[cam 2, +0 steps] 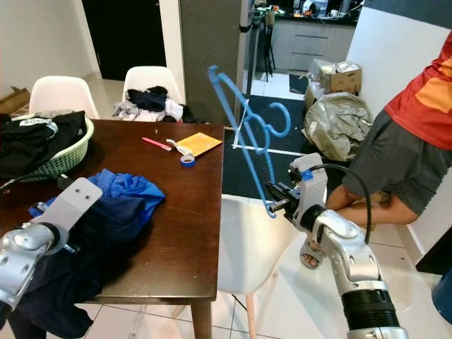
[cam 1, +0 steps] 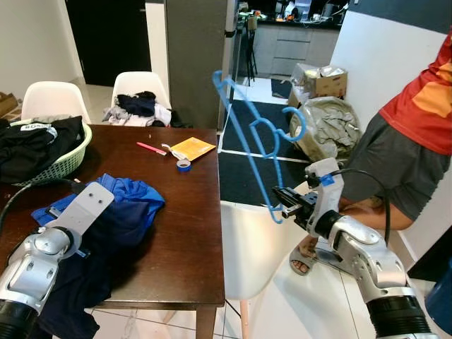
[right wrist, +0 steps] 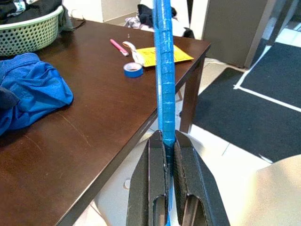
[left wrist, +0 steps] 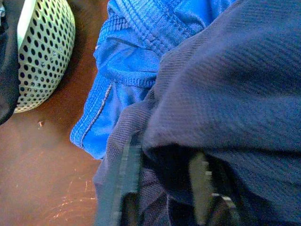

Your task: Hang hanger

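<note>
Right gripper (right wrist: pixel 168 155), jaws pinching the hanger (cam 1: pixel 258 134), holds it upright beside the bench (cam 1: pixel 191 212); carrying is in hand, and next needs a rail.

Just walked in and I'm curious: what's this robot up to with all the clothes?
The right end effector is shut on a blue hanger, holding it up beside the brown table. The left end effector is pressed into a dark navy garment lying on the table. A person stands close by.
</note>
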Tool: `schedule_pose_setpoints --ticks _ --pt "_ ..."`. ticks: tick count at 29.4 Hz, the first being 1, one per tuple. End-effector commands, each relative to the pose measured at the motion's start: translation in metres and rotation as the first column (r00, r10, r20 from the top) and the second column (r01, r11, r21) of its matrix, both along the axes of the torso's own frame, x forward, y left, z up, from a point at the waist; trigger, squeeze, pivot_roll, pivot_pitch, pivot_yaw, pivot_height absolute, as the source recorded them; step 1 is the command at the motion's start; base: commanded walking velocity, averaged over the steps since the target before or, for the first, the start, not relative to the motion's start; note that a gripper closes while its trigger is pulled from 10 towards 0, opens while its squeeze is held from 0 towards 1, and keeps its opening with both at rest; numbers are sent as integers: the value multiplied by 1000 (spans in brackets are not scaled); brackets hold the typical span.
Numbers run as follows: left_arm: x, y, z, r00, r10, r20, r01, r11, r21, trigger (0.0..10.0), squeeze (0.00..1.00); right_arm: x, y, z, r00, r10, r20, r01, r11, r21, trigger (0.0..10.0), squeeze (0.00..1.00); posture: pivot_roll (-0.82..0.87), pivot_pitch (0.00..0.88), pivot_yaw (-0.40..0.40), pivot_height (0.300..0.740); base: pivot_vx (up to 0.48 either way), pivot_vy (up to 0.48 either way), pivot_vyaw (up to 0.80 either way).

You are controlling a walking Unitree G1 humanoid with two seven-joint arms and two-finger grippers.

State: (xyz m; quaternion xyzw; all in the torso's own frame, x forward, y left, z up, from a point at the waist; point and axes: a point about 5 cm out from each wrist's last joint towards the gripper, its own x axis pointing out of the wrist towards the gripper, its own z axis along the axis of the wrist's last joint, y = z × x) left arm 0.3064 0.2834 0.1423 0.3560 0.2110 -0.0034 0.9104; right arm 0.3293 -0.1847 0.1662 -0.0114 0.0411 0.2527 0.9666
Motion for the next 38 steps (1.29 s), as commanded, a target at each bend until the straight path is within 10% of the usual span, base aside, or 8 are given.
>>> schedule_pose_setpoints --ticks 1,9,16,24,29,31,32,38 --pt "-3 4 5 1000 4 14 -4 1000 4 10000 1000 0 0 0 1000 2 -4 -2 1000 -13 10000 0 51 0 -59 740 0 0 0" --pt "10 -24 59 960 -117 254 181 952 -246 10000 1000 0 1 2 1000 15 -2 -15 1000 -9 10000 0 46 0 -61 740 0 0 0" --pt "-19 -63 133 727 -483 489 676 630 -382 10000 1000 -4 1 2 999 37 -3 -37 999 -1 10000 0 49 0 -59 740 0 0 0" --pt "-31 -41 105 811 -542 219 584 767 -267 10000 1000 -3 2 3 999 40 -2 -40 999 0 10000 0 60 0 -66 740 0 0 0" --pt "-18 -24 134 810 -338 480 528 775 -346 10000 1000 -4 2 12 997 73 30 -75 993 94 10000 0 64 0 -68 740 0 0 0" --pt "-15 -18 146 782 -238 576 536 729 -426 10000 902 -6 3 18 992 111 54 -117 983 139 10000 0 64 0 -68 740 0 0 0" --pt "-17 -13 153 748 -174 641 585 629 -512 10000 0 -14 7 25 974 212 85 -224 958 178 10000 0 63 0 -68 740 0 0 0" --pt "-31 -17 158 656 -196 729 736 381 -560 10000 0 -44 21 35 857 500 123 -515 841 166 10000 0 61 0 -66 740 0 0 0"
